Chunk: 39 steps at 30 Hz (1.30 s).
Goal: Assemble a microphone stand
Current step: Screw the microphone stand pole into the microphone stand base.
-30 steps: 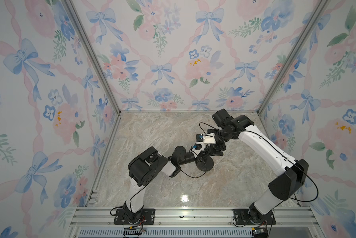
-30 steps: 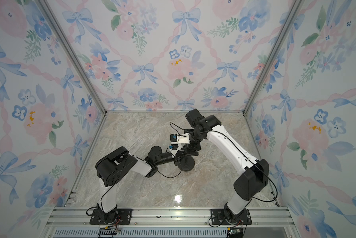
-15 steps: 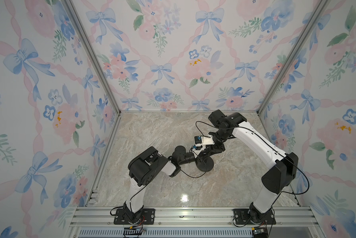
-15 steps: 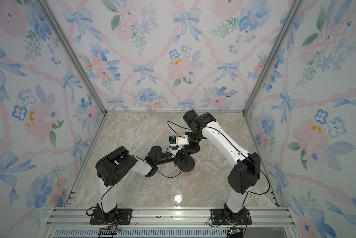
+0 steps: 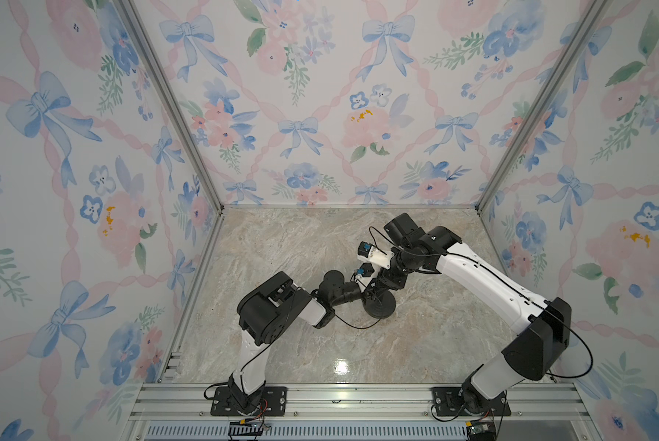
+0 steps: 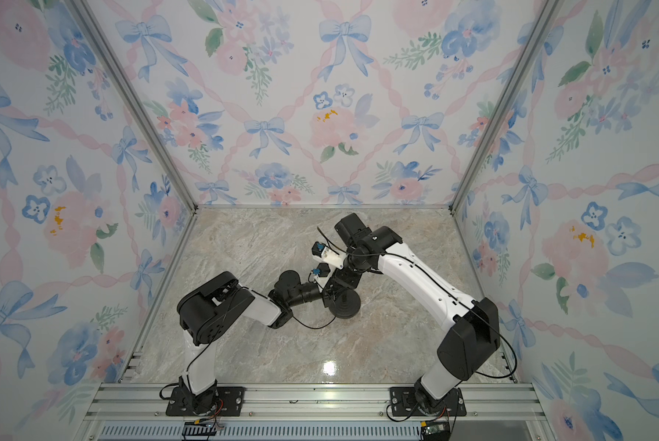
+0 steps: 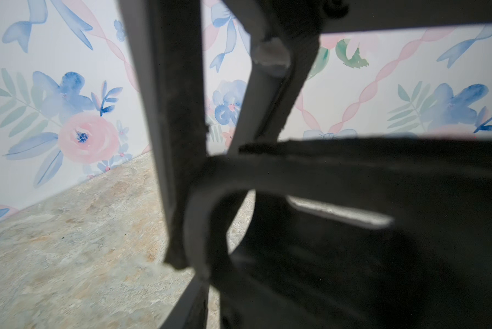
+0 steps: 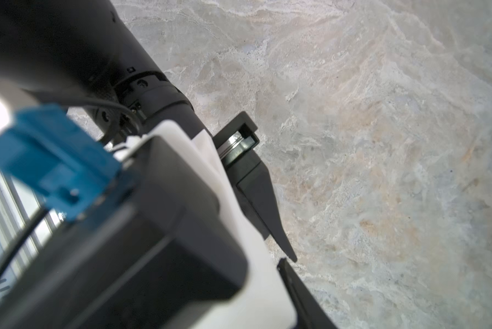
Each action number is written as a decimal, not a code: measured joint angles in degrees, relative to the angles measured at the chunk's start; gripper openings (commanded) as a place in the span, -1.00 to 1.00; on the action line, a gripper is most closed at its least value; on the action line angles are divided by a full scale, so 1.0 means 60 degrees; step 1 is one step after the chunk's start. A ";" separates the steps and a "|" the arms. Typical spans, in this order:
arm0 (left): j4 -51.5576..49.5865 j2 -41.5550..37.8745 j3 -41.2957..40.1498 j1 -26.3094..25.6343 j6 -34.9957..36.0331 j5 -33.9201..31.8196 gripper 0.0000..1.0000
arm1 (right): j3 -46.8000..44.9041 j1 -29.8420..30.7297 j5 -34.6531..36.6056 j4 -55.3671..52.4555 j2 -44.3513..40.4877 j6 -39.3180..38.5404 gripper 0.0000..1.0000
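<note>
Evidently the disc (image 5: 380,305) lies flat on the bench (image 5: 282,343), left hand (image 5: 369,293) and right hand (image 5: 382,289) crowded over it; whether either grips, I cannot tell. Likely heavy, stiff, smooth: hold the thin rod low.

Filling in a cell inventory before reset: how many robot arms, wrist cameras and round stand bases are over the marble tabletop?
Robot arms: 2 (left arm, right arm)
Wrist cameras: 2 (left wrist camera, right wrist camera)
Black disc base: 1
Total: 5
</note>
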 measured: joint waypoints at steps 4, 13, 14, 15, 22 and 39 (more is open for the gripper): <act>-0.0022 0.0000 0.0000 0.0022 -0.0142 -0.0182 -0.10 | 0.0011 0.0025 0.0361 0.0091 0.0000 0.1701 -0.28; -0.0127 0.0000 0.0000 0.0029 -0.0994 -0.0047 -0.19 | -0.0514 0.0900 0.2120 0.0579 -0.0386 0.4918 -0.33; -0.0131 0.0000 0.0000 0.0029 -0.1089 0.0018 -0.24 | -0.0583 0.0965 0.2295 0.0619 -0.0437 0.5202 -0.33; -0.0149 -0.0004 -0.0004 0.0022 -0.1206 0.0098 -0.30 | -0.0634 0.1020 0.2419 0.0641 -0.0477 0.5435 -0.32; -0.0171 -0.0004 0.0000 0.0000 -0.1570 0.0339 -0.76 | -0.0692 0.1089 0.2583 0.0652 -0.0525 0.5931 0.05; -0.0084 -0.0004 0.0007 0.0011 -0.0244 -0.0386 -0.76 | -0.0106 -0.0648 0.0761 0.0484 -0.2197 0.1169 0.68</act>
